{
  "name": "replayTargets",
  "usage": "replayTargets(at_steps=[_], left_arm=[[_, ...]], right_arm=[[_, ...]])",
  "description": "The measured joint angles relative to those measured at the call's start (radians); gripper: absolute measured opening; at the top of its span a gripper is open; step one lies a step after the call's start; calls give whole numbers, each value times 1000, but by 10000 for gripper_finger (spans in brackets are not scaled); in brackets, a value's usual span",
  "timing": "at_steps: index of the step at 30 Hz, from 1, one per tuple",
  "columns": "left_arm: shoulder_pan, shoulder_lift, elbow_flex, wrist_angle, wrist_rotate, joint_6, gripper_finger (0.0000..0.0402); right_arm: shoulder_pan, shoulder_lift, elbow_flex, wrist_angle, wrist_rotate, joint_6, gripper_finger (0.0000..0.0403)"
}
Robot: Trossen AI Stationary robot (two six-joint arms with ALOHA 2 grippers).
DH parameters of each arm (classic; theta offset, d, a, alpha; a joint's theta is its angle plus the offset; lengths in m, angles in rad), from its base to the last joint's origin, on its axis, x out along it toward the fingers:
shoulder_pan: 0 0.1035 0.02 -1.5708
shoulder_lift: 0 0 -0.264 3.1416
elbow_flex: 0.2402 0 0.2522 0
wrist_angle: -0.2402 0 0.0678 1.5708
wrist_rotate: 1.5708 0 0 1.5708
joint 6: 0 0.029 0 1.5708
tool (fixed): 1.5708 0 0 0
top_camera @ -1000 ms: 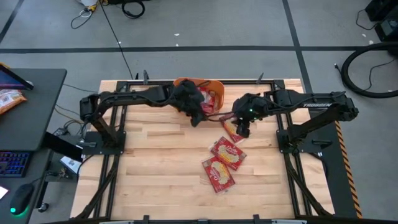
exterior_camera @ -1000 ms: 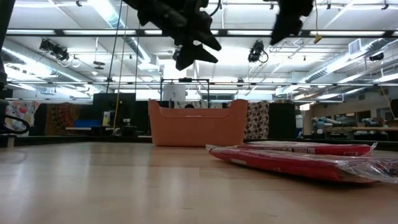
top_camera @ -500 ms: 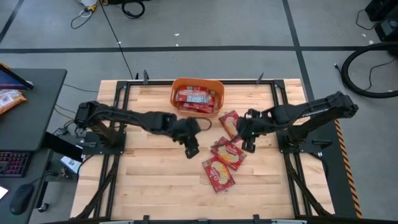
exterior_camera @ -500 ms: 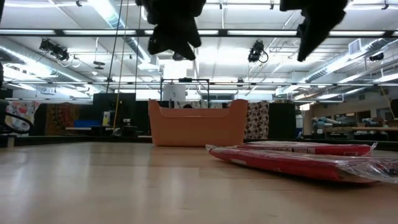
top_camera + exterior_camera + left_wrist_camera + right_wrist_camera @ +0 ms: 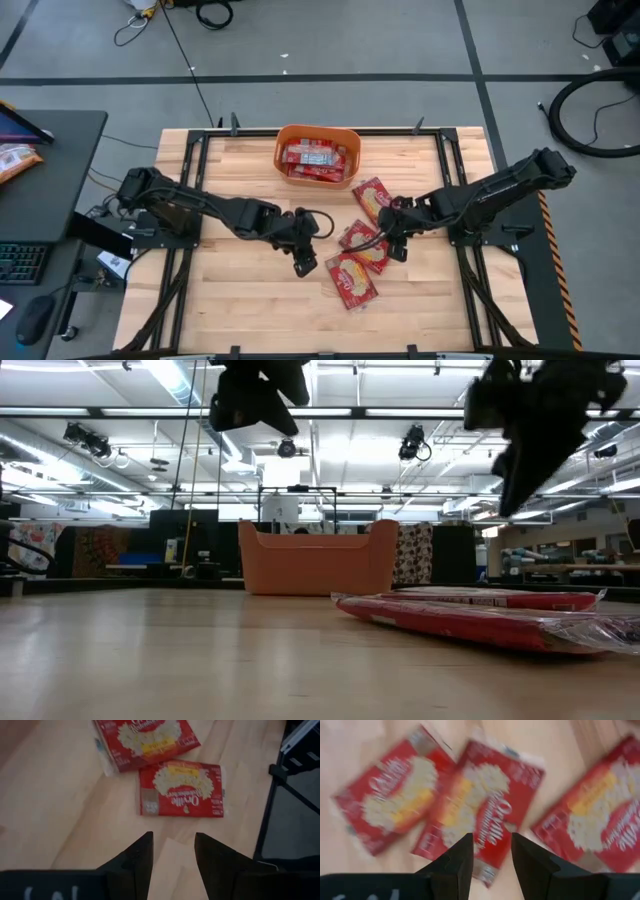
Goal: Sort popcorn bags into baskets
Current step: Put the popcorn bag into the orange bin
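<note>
Three red popcorn bags lie flat on the wood: a far one [image 5: 372, 198], a middle one [image 5: 366, 245] and a near one [image 5: 350, 278]. They show edge-on in the low view [image 5: 470, 615]. More red bags lie inside the orange basket [image 5: 317, 155] [image 5: 315, 558] at the table's far edge. My left gripper [image 5: 303, 262] [image 5: 172, 845] is open and hovers just left of the near bag [image 5: 180, 795]. My right gripper [image 5: 393, 245] [image 5: 490, 845] is open above the right edge of the middle bag [image 5: 480, 815]. Both arms hang clear of the table in the low view.
Bare wood stretches left of the bags and along the near edge [image 5: 250, 310]. Black frame rails [image 5: 465, 250] run down both sides of the table. A metal stand leg [image 5: 280, 775] shows beyond the bags in the left wrist view.
My left gripper has left the basket and swung toward the near edge, ending beside the near bag. My right gripper has moved from the far bag toward the near edge and come lower, over the middle bag. The bags and basket have not moved.
</note>
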State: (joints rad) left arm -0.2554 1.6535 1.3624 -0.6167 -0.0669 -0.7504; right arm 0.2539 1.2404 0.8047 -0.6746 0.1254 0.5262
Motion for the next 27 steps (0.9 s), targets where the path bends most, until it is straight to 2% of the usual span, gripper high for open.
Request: replayTargets(at_steps=[6,16,22,27], left_arm=[[-20,0,0,15,0,-45,149],[-11,0,0,69,0,-49,149],[-13,0,0,68,0,-52,149],[-27,-8,0,35,2,-82,149]], right_arm=[[0,0,-104,11,-7,78,137],[-30,52,-269,307,-44,202,137],[-35,200,-256,511,-100,203,137],[-39,355,-155,612,-123,160,137]])
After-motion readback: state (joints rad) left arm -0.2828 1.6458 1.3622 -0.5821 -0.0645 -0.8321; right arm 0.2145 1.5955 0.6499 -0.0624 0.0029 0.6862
